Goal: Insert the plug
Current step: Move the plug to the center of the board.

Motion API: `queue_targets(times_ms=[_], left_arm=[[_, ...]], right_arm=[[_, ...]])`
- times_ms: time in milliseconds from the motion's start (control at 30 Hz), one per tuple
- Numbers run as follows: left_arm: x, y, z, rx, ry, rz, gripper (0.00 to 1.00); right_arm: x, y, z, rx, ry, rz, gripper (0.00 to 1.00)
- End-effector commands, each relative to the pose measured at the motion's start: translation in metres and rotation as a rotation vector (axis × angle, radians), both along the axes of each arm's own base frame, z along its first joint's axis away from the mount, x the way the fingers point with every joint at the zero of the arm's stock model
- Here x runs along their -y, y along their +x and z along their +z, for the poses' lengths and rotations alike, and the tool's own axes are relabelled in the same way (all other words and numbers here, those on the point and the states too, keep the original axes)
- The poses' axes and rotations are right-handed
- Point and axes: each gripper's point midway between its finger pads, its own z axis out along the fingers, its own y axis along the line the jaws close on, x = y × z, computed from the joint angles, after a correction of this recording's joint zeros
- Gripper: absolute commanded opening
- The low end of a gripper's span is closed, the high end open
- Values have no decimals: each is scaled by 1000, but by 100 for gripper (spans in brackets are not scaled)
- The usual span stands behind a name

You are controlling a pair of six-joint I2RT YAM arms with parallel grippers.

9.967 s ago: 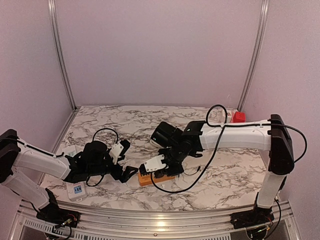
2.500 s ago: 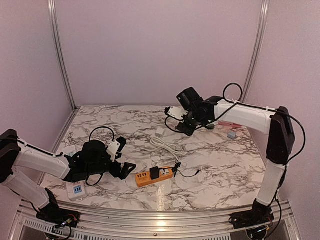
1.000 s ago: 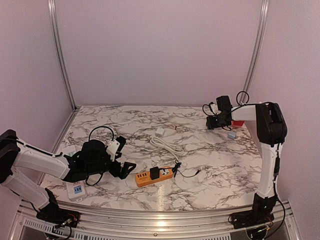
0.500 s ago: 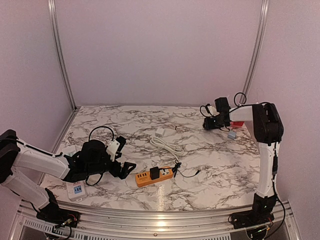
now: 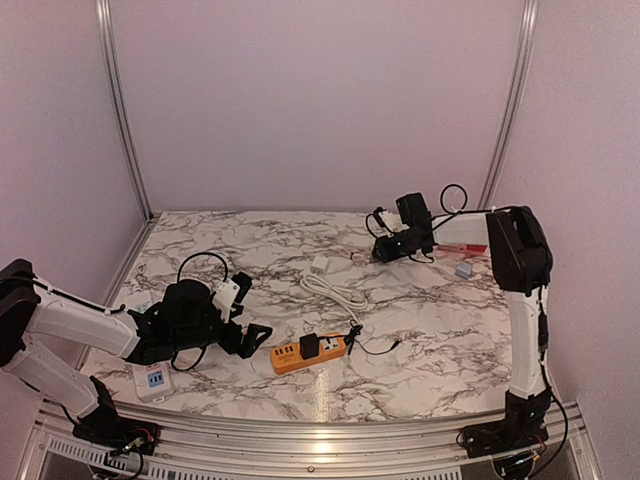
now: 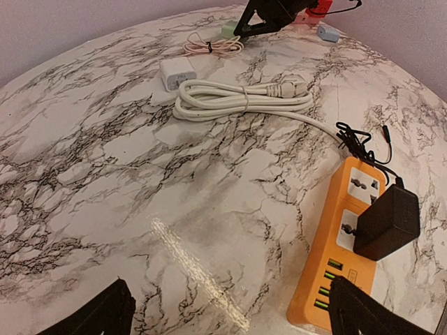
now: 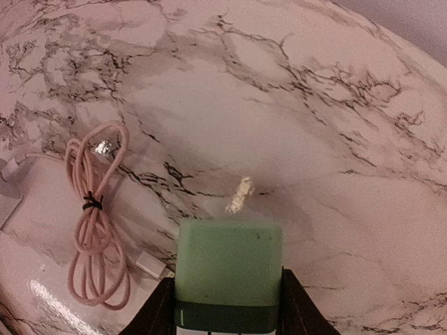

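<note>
Green boxy plastic block (image 7: 228,265), clamped between the black fingers (image 7: 157,310) of the right gripper (image 7: 229,296), both flat sides squeezed, close to the far edge of the white marble-patterned table (image 7: 335,105) and toward its far right corner. Already picked up and being carried left, so keep the grip square. Keep clear of the coiled pink cable (image 7: 98,223) lying just beside on the left, and hold the block level so no twist creeps in. Then set it down by the white charger and the coiled cords. Aim for the open table there, not the orange plastic power strip with the black power adapter (image 6: 385,222) standing on it. Keep clear of the coiled white cord (image 6: 237,98). Left gripper (image 6: 230,296) spread wide and holding nothing, just beside the strip.

Hard to judge:
- Lower part of the fingers cut off by the bottom of the right wrist view.
- From overhead, too small and too crowded by the gripper to make out.
</note>
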Motion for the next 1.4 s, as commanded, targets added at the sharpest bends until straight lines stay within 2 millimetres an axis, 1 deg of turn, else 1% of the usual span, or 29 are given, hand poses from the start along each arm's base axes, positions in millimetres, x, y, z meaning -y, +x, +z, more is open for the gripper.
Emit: queue_targets(times_ms=[0, 133, 233, 367, 433, 567, 667, 733, 833, 900, 967, 1000, 1033, 1133, 1233, 1267, 1300, 1333, 1367], left_arm=[[-2, 2, 3, 11, -14, 10, 99], [-2, 2, 5, 16, -16, 10, 99], [-2, 2, 6, 18, -18, 10, 99], [-3, 1, 7, 20, -20, 12, 99], [-3, 1, 8, 23, -22, 10, 99], [-4, 1, 9, 26, -23, 13, 99], [-4, 1, 8, 26, -22, 11, 99], [-4, 1, 8, 27, -22, 12, 99], [-3, 2, 9, 28, -23, 12, 99], [-3, 2, 8, 25, -21, 10, 99], [-2, 2, 8, 24, -21, 9, 99], [-2, 2, 8, 25, -21, 8, 99], [-2, 2, 8, 25, -22, 8, 99], [-3, 2, 9, 27, -22, 9, 99], [-3, 2, 10, 29, -24, 9, 99], [-3, 2, 10, 28, -24, 9, 99], [-3, 2, 9, 27, -24, 7, 99], [-2, 2, 10, 27, -25, 7, 99], [-2, 2, 10, 28, -26, 5, 99]], right_arm=[[-57, -1, 12, 36, 30, 105, 39], [-98, -11, 9, 31, 34, 173, 39], [-124, -16, 6, 33, 39, 208, 39], [-143, -19, -10, 4, 43, 226, 39], [-149, -22, -15, -4, 40, 235, 40], [-155, -25, -14, -5, 44, 246, 44], [-151, -26, 0, 21, 38, 239, 49], [-147, -27, 15, 52, 28, 239, 52], [-143, -31, 41, 90, 26, 254, 54], [-138, -33, 60, 114, 29, 253, 54], [-128, -34, 78, 139, 38, 235, 55], [-120, -35, 87, 149, 47, 222, 55], [-112, -38, 88, 144, 50, 209, 55], [-82, -45, 106, 160, 74, 148, 55], [-39, -49, 118, 184, 70, 43, 56], [-22, -51, 118, 189, 59, 0, 55], [-2, -52, 123, 205, 58, -55, 56], [16, -54, 125, 207, 63, -110, 56], [36, -55, 123, 204, 67, -162, 56]])
